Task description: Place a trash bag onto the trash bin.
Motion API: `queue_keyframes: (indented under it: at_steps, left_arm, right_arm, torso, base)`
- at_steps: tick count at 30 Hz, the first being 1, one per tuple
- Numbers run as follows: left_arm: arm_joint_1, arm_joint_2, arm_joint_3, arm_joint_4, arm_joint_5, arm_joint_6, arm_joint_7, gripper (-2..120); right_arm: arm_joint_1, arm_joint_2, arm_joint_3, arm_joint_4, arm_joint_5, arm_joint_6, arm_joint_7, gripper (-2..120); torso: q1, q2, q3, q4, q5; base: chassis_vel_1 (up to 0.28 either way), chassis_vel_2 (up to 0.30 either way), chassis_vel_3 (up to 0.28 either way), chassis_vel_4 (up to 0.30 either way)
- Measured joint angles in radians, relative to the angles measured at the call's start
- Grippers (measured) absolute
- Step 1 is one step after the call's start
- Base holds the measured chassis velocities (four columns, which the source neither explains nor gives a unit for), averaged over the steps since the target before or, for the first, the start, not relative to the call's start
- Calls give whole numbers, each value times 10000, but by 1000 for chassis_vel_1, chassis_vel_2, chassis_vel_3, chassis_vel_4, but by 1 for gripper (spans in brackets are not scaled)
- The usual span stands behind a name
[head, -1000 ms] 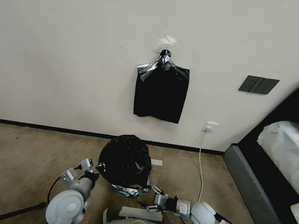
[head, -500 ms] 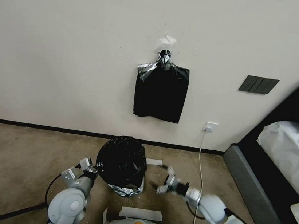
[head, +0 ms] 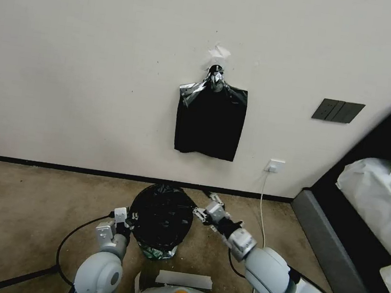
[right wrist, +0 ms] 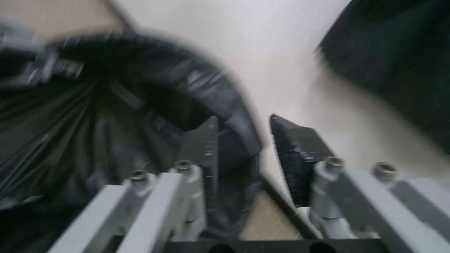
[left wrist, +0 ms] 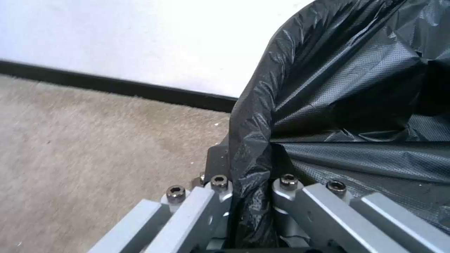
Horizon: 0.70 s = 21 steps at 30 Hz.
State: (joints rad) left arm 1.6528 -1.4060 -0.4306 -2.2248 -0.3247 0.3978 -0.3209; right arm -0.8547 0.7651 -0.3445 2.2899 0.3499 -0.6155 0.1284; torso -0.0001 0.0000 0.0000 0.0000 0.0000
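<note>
Trash bag (head: 161, 216) on floor before wall, left pincer (head: 124, 219) left, right pincer (head: 202, 208) right.

The right gripper (head: 203, 204), which a second ago sits low at the bag's (head: 161, 215) near right corner and half a second ago hangs clear of it to the right, now reaches the bag's far right edge, jaws apart with the plastic between them. The left gripper (head: 129, 215) slides a little to the right and nearer the base, clamped on the left edge throughout. The bag sits lower and rounder on the bin, its mouth more spread, and the crinkled grey flap (head: 155, 252) at its near side is smaller.
</note>
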Motion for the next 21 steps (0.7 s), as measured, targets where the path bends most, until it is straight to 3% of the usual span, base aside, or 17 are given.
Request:
queue_keyframes:
  at_steps: [1,3,4,7,21]
  left_arm:
    - [0,0,0,0,0,0,0,2]
    - [-63,-66,69,101,250,-64,49,2]
    - [-63,-66,69,101,250,-64,49,2]
    - [-138,-97,150,237,792,-166,142,2]
    - [-278,-263,567,441,1957,-499,448,2]
  right_arm:
    - [0,0,0,0,0,0,0,21]
    - [1383,253,-1176,-404,870,-1000,326,11]
    - [1383,253,-1176,-404,870,-1000,326,11]
    - [2625,599,-2439,-971,1891,-1373,825,0]
    - [4620,1486,-4862,-2842,2572,-1286,926,0]
  torso:
    - [0,0,0,0,0]
    - [1,0,1,3,-2]
    - [1,0,1,3,-2]
    - [1,0,1,1,-3]
    - [1,-1,0,-1,-1]
  base:
    - [0,0,0,0]
    - [0,0,0,0]
    - [0,0,0,0]
    - [0,0,0,0]
    - [0,0,0,0]
